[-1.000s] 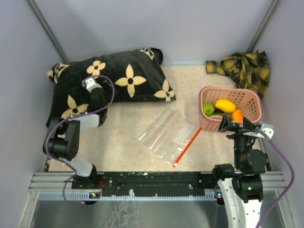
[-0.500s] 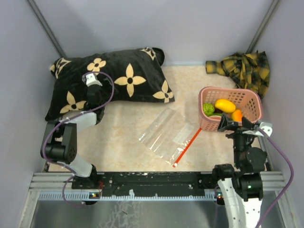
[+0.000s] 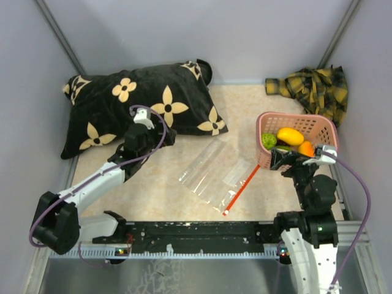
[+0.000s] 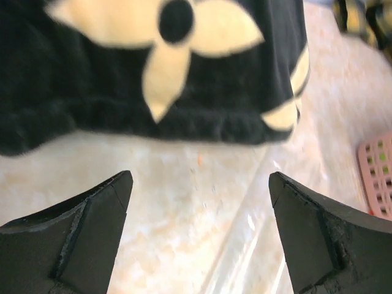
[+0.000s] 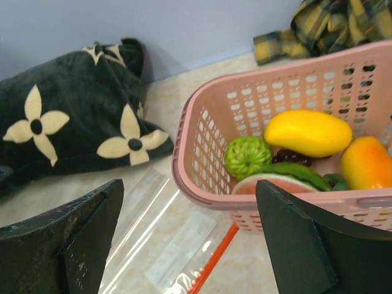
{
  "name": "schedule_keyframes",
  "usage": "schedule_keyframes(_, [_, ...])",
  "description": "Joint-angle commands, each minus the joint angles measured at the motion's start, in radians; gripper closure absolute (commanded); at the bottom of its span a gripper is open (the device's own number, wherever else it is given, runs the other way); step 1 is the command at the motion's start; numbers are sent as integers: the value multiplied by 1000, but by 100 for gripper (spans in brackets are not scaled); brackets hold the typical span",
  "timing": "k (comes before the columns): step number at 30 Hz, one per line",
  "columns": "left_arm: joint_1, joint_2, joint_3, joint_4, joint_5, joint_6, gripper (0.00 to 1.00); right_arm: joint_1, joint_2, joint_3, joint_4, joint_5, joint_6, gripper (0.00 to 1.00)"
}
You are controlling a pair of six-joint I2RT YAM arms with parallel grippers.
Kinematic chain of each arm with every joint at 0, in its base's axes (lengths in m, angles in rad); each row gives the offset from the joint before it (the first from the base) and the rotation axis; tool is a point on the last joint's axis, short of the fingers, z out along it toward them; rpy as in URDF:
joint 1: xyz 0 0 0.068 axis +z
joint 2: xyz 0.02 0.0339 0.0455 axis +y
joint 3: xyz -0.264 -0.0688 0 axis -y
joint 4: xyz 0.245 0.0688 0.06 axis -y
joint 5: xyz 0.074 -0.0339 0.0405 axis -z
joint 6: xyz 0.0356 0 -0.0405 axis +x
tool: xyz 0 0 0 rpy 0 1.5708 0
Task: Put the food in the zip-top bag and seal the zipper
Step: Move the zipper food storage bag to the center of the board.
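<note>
The clear zip-top bag [image 3: 215, 174] lies flat on the table, empty, with its red-orange zipper [image 3: 241, 188] along the right edge. The food sits in the pink basket [image 3: 296, 116]: a yellow mango piece [image 3: 290, 135], a bumpy green ball [image 3: 269, 141] and an orange piece [image 3: 305, 148]. In the right wrist view the mango [image 5: 308, 131], green ball [image 5: 247, 157], orange piece [image 5: 365, 162], a green-rinded slice [image 5: 282, 174], the bag [image 5: 153, 245] and the zipper [image 5: 214, 257] all show. My right gripper [image 5: 190, 184] is open and empty at the basket's near-left corner. My left gripper [image 4: 199, 177] is open and empty, just left of the bag's far corner [image 4: 257, 245].
A black pillow with cream flowers [image 3: 141, 101] lies at the back left, just beyond my left gripper [image 3: 162, 138]. A yellow plaid cloth [image 3: 315, 89] is bunched in the back right corner behind the basket. Grey walls close the sides and back.
My left arm has swung from over the pillow to the right, toward the bag. My right gripper has shifted slightly left by the basket.
</note>
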Motion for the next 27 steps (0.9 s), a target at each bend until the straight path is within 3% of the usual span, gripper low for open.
schedule_keyframes(1, [-80,-65,-59,-107,52,-15,1,7,41,23,-41,-106,45,11])
schedule_keyframes(7, [-264,-27,-63,-132,95,14,1,7,57,-10,-41,-193,59,11])
schedule_keyframes(12, [-410,129,24,-94,109,63,1,7,78,-36,-24,-240,87,11])
schedule_keyframes(18, [-445,375,179,-66,163,138,0,7,141,-15,-35,-306,80,11])
schedule_keyframes(27, [-446,642,355,-227,64,136,2,7,178,-12,-32,-400,49,11])
